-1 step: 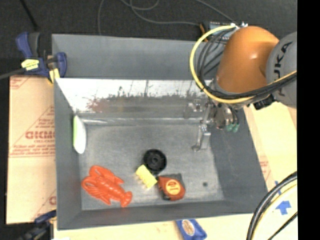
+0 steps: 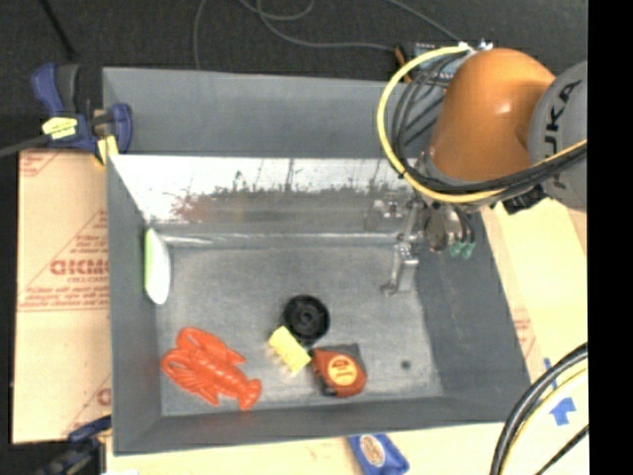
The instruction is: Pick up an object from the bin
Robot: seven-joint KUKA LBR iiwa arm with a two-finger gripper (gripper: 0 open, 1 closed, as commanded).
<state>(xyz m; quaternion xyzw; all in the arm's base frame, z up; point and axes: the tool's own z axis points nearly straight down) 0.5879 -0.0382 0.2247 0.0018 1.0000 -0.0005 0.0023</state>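
— Tool (image 2: 396, 283) status?
— Low over the bare floor of the grey metal bin (image 2: 465, 349), near its back right corner. Spread or pressed together, I cannot tell.
— And the things?
— Well apart from it. Along the front edge lie a black round disc (image 2: 305, 317), yellow block (image 2: 288, 349), orange tape measure (image 2: 339, 372) and red plastic lobster (image 2: 208, 366).
— Risk?
— Closing here would likely grab nothing. Disc, block and tape crowd together, so a reach there could knock neighbours aside.

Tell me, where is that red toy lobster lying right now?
In the camera view, the red toy lobster lies in the lower left corner of the bin, just left of the yellow block and the orange tape measure.
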